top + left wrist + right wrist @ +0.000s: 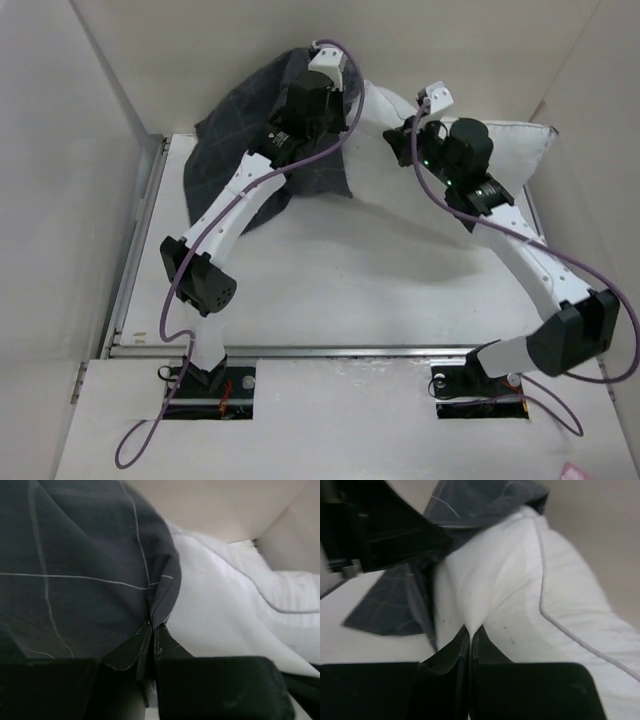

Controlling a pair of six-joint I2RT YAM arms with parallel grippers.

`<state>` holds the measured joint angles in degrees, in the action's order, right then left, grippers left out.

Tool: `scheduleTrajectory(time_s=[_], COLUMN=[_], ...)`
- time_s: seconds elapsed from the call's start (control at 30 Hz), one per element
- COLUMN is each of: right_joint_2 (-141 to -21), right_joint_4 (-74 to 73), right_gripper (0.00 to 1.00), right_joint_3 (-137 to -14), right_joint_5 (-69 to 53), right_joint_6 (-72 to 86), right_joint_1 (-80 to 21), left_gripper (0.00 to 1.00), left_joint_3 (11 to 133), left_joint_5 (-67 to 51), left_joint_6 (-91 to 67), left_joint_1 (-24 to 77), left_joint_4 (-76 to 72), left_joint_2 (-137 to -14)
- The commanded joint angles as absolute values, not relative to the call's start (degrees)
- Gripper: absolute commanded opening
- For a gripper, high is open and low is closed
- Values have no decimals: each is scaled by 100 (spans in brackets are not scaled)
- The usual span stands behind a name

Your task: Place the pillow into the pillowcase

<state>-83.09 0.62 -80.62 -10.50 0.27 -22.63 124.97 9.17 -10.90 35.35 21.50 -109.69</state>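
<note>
The white pillow (505, 150) is held up above the back of the table, its left end under the dark grid-lined pillowcase (225, 135). My left gripper (335, 100) is shut on the pillowcase's edge (162, 597), pinching a fold where the dark cloth meets the pillow (235, 600). My right gripper (400, 135) is shut on a pinch of the pillow's white fabric (475, 595), just right of the pillowcase (470, 502). In the right wrist view the case drapes over the pillow's left end. Both arms reach to the back of the table.
White walls (60, 150) enclose the table on the left, back and right. The white table surface (350, 280) stretches in front of the pillow. A metal rail (300, 350) runs along the near edge, ahead of the arm bases.
</note>
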Motion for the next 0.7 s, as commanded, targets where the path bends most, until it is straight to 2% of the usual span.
scheduleTrajectory(time_s=[0.0, 0.13, 0.17, 0.23, 0.3, 0.4, 0.53, 0.67], right_joint_2=[-7289, -7461, -7610, -8198, -8733, -9605, -9756, -9686], right_joint_4=[1518, 2205, 2276, 2399, 2716, 2355, 3241, 3296], right_gripper=[0, 0, 0, 0, 0, 0, 0, 0], right_joint_3=[-7254, -6005, -5785, -5362, -5413, -5896, -5486, -5353], right_joint_5=[-2108, -3013, -3015, -2271, -1952, -2074, -1987, -2013], right_joint_6=[114, 201, 272, 395, 457, 571, 1080, 1257], right_joint_1=[-2417, -2610, -2854, -3154, -3330, -3384, -3384, -3437], left_gripper=[0, 0, 0, 0, 0, 0, 0, 0], left_joint_3=[11861, 10172, 9882, 9213, 8896, 8535, 7859, 7006], left_joint_5=[299, 246, 307, 308, 10, 52, 860, 740], left_joint_6=[-993, -1405, -1502, -1854, -1925, -1776, -1968, -2293], left_joint_1=[3639, 3639, 3691, 3691, 3753, 4095, 4438, 4491], left_joint_4=[1188, 486, 423, 290, 71, 78, 255, 255], left_joint_2=[-10469, -10065, -10063, -9932, -9652, -9090, -8079, -7331])
